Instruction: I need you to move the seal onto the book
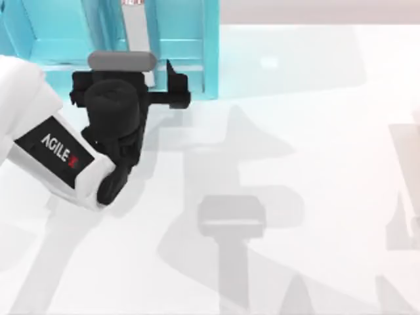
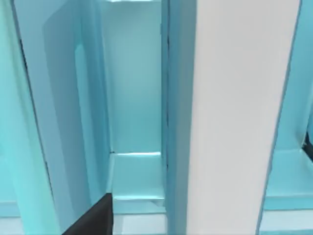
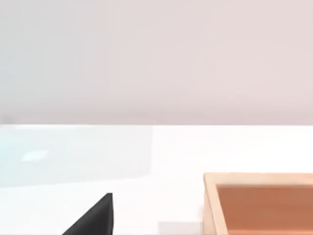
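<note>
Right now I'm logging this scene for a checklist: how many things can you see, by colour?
Light blue: 1, the shelf unit, which the left gripper faces.
Grey-white: 1, an upright slab standing in the shelf unit.
Orange-tan: 1, the wooden box on the table.
Total: 3

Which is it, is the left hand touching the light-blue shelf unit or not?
Cannot tell. In the top view the left hand overlaps the front edge of the shelf unit from above, so neither contact nor a gap shows.

Perhaps a simulated lab: bare white table (image 1: 315,131), blue shelf unit (image 1: 177,39).
</note>
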Controlling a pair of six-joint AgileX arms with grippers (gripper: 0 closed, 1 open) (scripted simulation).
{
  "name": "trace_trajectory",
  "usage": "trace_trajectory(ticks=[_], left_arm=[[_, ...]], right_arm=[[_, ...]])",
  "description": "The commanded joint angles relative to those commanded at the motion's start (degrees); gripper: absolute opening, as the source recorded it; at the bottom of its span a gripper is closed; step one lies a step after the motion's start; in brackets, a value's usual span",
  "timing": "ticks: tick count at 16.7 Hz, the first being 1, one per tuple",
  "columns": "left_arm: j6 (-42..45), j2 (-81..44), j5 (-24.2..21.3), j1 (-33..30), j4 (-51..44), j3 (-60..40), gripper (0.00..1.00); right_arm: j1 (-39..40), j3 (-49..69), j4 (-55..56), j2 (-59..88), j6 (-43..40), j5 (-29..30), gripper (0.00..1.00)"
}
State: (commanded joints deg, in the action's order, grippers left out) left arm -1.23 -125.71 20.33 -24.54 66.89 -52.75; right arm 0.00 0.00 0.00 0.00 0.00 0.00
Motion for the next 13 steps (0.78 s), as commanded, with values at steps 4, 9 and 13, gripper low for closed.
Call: trace_trajectory(ticks=[4, 9, 13], left_arm=[[0.2, -6.1, -2.0, 1.9, -5.1, -11.4, 1.00], [0.3, -10.2, -3.6, 3.5, -9.2, -19.6, 1.00], [0.3, -10.3, -3.6, 3.5, -9.3, -19.6, 1.00]], right_arm=[[0.0, 0.0, 0.0, 0.0, 0.0, 0.0, 1.00], [0.0, 0.0, 0.0, 0.0, 0.0, 0.0, 1.00], [0.0, 0.0, 0.0, 0.0, 0.0, 0.0, 1.00]])
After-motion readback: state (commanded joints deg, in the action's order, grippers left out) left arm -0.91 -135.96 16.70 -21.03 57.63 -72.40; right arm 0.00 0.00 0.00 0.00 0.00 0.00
